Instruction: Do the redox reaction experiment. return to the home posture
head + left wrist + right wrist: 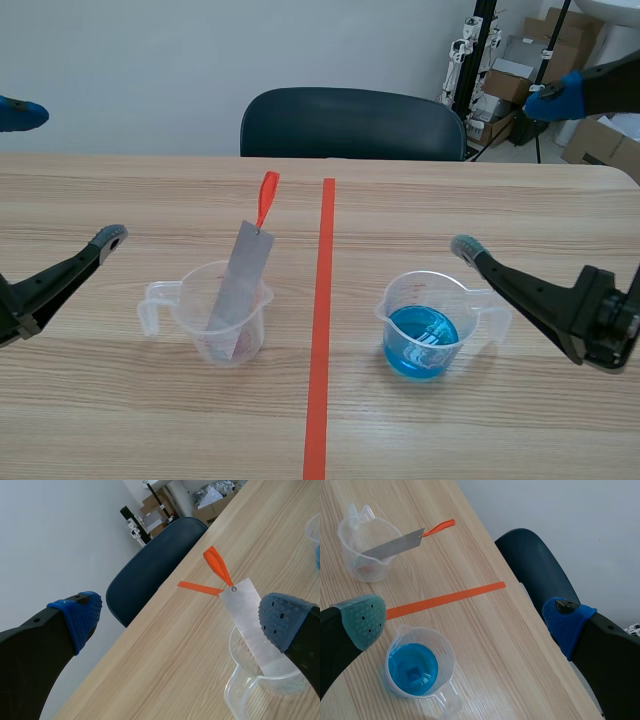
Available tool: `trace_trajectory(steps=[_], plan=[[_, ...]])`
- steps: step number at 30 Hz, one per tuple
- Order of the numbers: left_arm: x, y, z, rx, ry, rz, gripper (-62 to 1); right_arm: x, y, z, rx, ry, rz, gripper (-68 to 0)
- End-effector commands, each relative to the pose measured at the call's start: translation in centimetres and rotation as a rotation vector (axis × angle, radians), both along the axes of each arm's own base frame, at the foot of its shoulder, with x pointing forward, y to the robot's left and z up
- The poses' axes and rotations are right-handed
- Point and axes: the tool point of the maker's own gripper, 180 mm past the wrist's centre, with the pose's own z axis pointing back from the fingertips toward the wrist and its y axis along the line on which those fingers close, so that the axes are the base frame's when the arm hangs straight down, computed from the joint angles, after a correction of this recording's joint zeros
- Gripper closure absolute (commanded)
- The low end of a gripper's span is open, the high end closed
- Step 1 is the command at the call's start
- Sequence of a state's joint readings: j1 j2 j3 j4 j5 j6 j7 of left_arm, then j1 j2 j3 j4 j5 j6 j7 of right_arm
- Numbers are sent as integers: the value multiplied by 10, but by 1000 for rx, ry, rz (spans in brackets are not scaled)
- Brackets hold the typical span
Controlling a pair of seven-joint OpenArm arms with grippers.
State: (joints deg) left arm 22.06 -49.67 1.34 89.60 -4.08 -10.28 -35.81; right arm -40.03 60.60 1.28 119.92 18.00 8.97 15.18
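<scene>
Condition: the left gripper [64,176] hangs at the left edge of the scene view, fingers spread wide, holding nothing. The right gripper [510,172] stands at the right edge, also spread and empty.

Task items: the metal strip [238,285], with its orange-red tag [266,198], leans in the clear beaker [190,312] at lower centre-left. The beaker of blue liquid [432,296] sits at lower centre-right, across the tape line [323,330].

Hazard 1: the right gripper's lower finger lies just beside that beaker's rim and handle. A low or sideways sweep would likely strike it and spill liquid over the table [100,420].

Hazard 2: the strip stands tall and tilted, and the light beaker looks easy to tip. The left gripper's lower finger points toward its handle, so any forward drift risks toppling both.

Judgement: both arms are already home and need not lift or swing outward.
</scene>
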Motion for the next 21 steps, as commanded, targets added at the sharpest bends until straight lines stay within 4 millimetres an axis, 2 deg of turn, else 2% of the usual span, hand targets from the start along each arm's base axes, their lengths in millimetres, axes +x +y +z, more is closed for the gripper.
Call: trace_trajectory(steps=[1,21], plan=[[2,0,7,-18,-22,4,-623,2,1,8,12,-26,1,-679],[2,0,7,-18,-22,4,-623,3,-2,3,-7,-12,-13,-679]])
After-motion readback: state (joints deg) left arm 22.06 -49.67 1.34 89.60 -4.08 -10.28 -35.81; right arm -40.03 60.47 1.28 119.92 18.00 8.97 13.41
